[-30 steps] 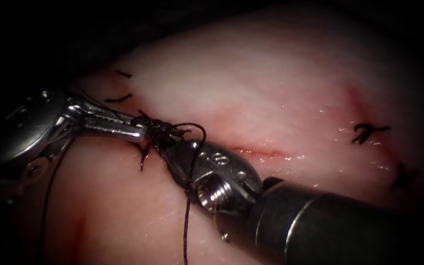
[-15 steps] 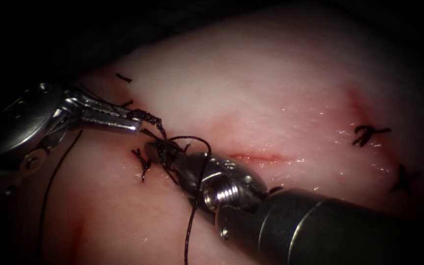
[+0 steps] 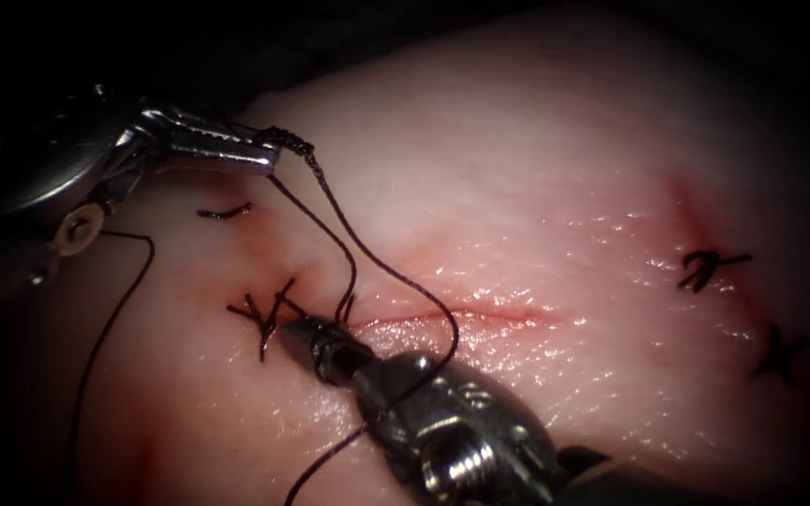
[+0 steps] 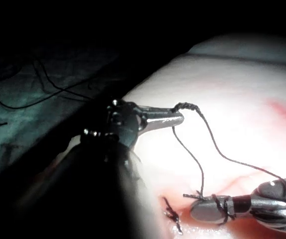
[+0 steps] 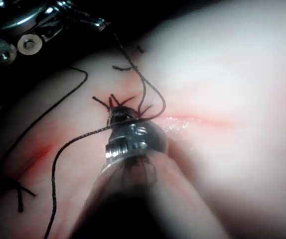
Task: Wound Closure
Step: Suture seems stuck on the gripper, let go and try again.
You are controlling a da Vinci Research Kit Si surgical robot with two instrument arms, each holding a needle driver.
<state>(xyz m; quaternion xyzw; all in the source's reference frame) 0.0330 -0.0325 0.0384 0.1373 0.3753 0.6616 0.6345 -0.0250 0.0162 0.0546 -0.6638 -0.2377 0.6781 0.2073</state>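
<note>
Two tools work over one pale slab of tissue [image 3: 536,159], which runs wide across the endoscope view, its cut [image 3: 461,317] lying as a thin red line across the middle with red fluid [image 3: 264,245] pooled faintly at its left end. Of the tools, the right tool [image 3: 297,330] is the nearer to the cut: it comes up from the lower right, its long axis pointing up and left along the cut's line, and its tip rests at the cut's left end with its jaws closed and thread [image 3: 367,258] wound round them just behind the tip. I cannot tell for sure whether those jaws pinch a strand or only carry the wraps. The left tool [image 3: 269,155] sits well up and to the left of the cut, lying nearly level, jaws closed on the thread at a short twisted stretch. From there two strands run down to the right tool, so the line between the tools slants from upper left to lower right across the cut's left end. Another strand trails off the right tool toward the lower edge. Finished stitches [image 3: 710,267] sit far right, and a knot with cut ends [image 3: 260,314] lies just left of the right tool's tip. No container is in sight, and I see no needle.
</note>
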